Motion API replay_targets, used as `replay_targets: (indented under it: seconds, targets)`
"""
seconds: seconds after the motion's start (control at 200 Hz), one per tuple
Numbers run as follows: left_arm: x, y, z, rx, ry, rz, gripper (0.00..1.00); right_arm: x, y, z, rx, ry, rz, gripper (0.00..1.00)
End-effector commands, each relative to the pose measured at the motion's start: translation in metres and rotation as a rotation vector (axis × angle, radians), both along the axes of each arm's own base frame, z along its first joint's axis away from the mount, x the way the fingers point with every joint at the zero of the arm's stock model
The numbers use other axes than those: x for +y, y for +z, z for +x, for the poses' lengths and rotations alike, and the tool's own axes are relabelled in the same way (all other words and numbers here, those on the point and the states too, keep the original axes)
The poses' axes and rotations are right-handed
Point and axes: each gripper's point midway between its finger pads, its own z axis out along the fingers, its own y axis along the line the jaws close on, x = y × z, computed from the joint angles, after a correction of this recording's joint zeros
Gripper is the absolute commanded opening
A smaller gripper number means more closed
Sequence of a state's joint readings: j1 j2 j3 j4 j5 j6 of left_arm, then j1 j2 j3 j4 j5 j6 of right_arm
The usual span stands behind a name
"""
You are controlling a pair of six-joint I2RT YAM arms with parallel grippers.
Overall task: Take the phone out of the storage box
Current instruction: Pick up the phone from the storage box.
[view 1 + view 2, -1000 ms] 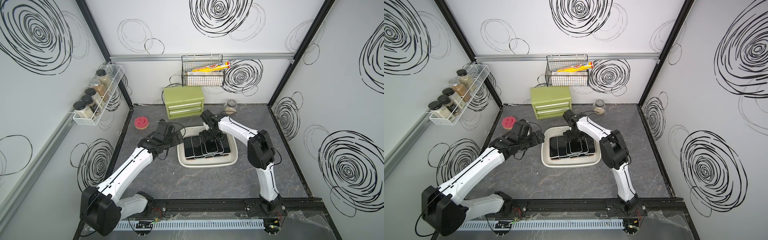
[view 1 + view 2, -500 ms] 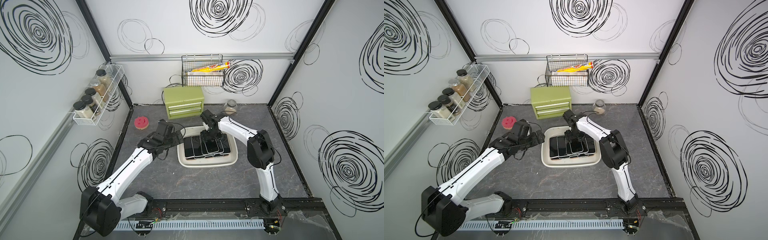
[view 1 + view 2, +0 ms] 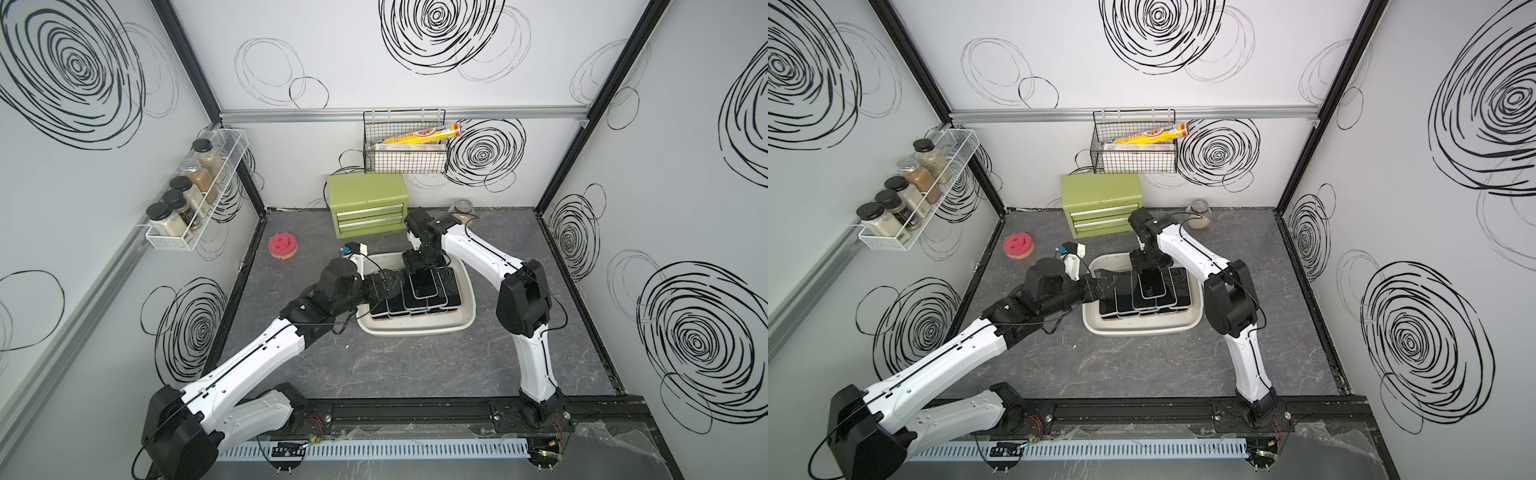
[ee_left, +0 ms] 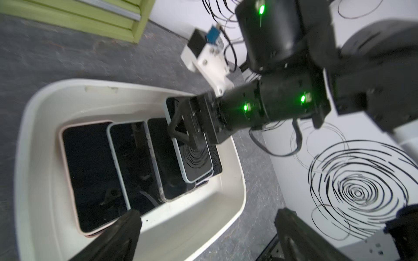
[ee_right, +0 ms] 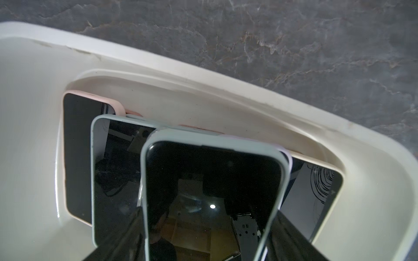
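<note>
Since I judge phone (image 5: 212, 180) stiff, light, slick-faced, I favour its cased edges | right gripper (image 4: 192, 128) clamps them between its jaws; left gripper (image 4: 208, 226) agape

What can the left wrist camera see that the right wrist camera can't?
Only the left wrist view: the green chest, the right end effector seen from outside, closed on a phone, and the left end effector, open. Only the right wrist view: that phone's screen up close, with a bright light spot mirrored in it. Both: the white storage box, the other phones lying in it, and the grey table.
</note>
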State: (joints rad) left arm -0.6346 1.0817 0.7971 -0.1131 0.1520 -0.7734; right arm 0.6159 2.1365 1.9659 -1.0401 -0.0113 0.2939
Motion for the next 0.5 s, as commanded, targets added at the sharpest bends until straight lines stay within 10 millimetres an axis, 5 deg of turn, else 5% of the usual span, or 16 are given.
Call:
replay_targets:
  seconds: [0.0,0.315,0.491]
  targets:
    - [-0.01,0.002,0.004,-0.045,-0.004,-0.047,0.99,0.001,0.028,-0.011,0.018,0.03,0.065,0.63]
    - [-0.039,-0.011,0.008,-0.082,-0.054,-0.083,0.99,0.018,0.038,-0.026,0.087,0.056,0.198,0.63]
    - [-0.061,-0.037,0.013,-0.018,-0.118,-0.066,0.99,0.026,0.042,-0.029,0.106,0.064,0.248,0.63]
